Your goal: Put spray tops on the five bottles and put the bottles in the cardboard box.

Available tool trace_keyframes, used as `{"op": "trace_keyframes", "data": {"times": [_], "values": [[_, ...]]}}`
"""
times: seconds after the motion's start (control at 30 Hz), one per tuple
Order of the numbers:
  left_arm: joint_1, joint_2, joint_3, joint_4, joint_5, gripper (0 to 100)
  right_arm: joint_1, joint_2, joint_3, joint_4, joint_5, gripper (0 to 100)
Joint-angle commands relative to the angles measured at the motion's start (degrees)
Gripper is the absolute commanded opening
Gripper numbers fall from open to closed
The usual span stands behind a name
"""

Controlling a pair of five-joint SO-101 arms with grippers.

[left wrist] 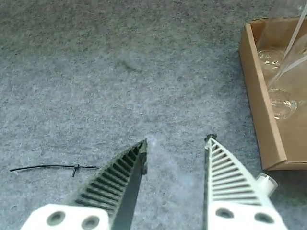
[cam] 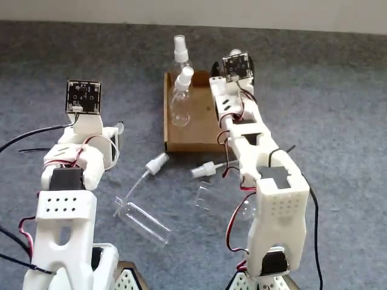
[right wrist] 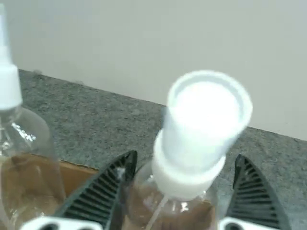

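The cardboard box [cam: 188,140] lies at the table's middle back, and two capped clear bottles [cam: 181,55] [cam: 180,96] stand in it. My right gripper [right wrist: 184,165] is over the box's far right corner. It is open around a third bottle [right wrist: 165,201] fitted with a white spray top [right wrist: 204,115]. Two loose spray tops [cam: 155,164] [cam: 204,170] lie in front of the box, with uncapped bottles [cam: 145,222] [cam: 210,197] lying nearer me. Left of the box, my left gripper [left wrist: 175,146] hangs open over bare carpet, holding nothing.
Grey carpet covers the table. A black cable tie [left wrist: 57,167] lies to the left of my left gripper. The box wall [left wrist: 254,105] stands close on that gripper's right. A pale wall rises behind the table.
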Motion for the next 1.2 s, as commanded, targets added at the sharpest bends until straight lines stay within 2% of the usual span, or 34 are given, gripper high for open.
{"op": "trace_keyframes", "data": {"times": [0.0, 0.2, 0.33, 0.73, 1.17], "values": [[-0.66, 0.13, -0.31, -1.23, 0.53, 19, 0.13, -3.74, -0.48, -0.22, 0.70, 25.7], [-0.66, 0.13, -0.31, -1.23, 0.53, 19, 0.13, -3.82, -0.84, 0.22, 0.70, 25.8], [-0.66, 0.13, -0.31, -1.23, 0.53, 19, 0.13, -3.82, -1.01, 6.55, 0.53, 26.0], [-0.66, 0.13, -0.22, -1.23, 0.53, 19, 0.13, -3.91, -4.88, 7.08, 0.53, 26.0], [-0.66, 0.13, -0.22, -1.23, 0.53, 19, 1.10, -3.91, -18.24, 22.81, -2.37, 26.0]]}}
